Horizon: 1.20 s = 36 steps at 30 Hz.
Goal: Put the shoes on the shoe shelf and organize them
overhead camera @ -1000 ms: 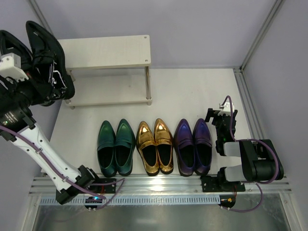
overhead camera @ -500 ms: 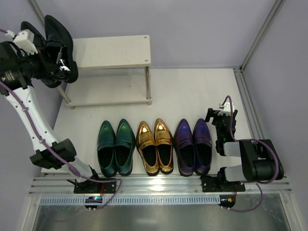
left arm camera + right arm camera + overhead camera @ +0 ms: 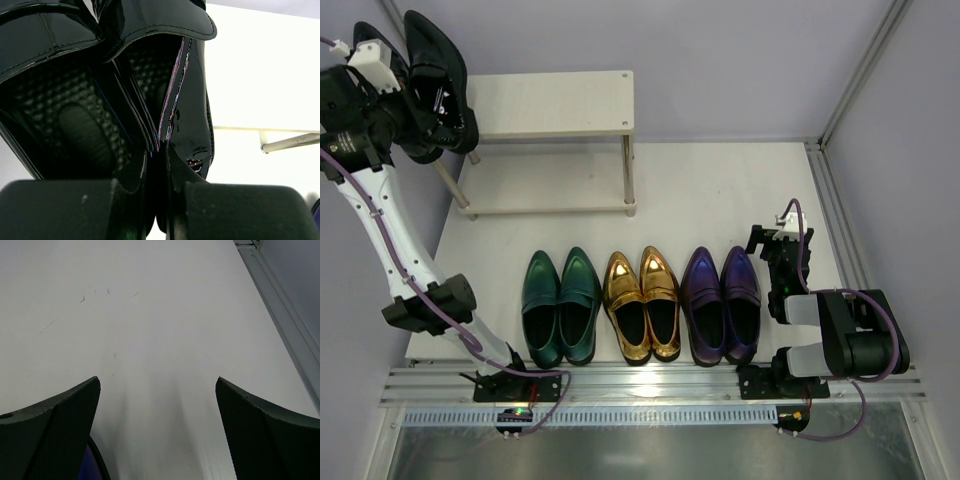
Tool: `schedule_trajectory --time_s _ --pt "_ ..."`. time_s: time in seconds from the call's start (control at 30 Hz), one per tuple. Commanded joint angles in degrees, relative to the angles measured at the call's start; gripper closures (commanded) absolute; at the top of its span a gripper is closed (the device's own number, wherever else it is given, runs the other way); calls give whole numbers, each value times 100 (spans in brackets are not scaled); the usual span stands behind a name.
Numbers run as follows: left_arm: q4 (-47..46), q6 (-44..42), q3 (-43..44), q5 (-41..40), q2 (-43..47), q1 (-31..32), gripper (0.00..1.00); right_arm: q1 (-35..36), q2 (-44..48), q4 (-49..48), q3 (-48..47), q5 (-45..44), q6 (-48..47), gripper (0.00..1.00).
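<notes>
Top external shows the black pair (image 3: 432, 60) now lifted beside the left end of the shoe shelf (image 3: 560, 105), farther back than a second ago. The left jaws pinch both shoes together, so placing likely comes next. Right jaws stand wide, idle.

The left arm (image 3: 382, 225), out at 9 o'clock, wears white shells between black joints, with a purple cable (image 3: 480, 350) looping down it. The right arm (image 3: 845, 340), at 4 o'clock, is chunky black with a white block (image 3: 787, 220). The right gripper (image 3: 157, 380) has 2 dark, finely dotted fingers (image 3: 50, 435).
</notes>
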State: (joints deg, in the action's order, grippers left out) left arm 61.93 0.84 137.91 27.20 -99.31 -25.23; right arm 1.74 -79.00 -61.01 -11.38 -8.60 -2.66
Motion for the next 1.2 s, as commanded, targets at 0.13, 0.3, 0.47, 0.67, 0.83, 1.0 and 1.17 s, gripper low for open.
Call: schedule_trajectory --time_s 0.13,0.3,0.47,0.67,0.83,1.0,1.17 --pt "-2166 -260 413 171 394 45 100 -15 78 -280 -49 52 81 3" --pt "-2660 -383 429 417 290 124 100 -16 78 -288 -49 52 72 3" --pt "-2397 -585 650 795 122 317 100 -16 69 -288 -49 60 81 3" --pt "-1896 -1261 623 191 157 957 100 -16 69 -288 -49 51 81 3" --pt "-1342 -1762 720 -891 131 1372 100 -7 78 -288 -49 60 81 3" --pt "-1245 -1666 781 -1384 122 1381 100 -15 69 -288 -40 60 72 3" --pt "-1008 -1517 834 -1569 131 1407 100 -16 69 -288 -40 51 72 3"
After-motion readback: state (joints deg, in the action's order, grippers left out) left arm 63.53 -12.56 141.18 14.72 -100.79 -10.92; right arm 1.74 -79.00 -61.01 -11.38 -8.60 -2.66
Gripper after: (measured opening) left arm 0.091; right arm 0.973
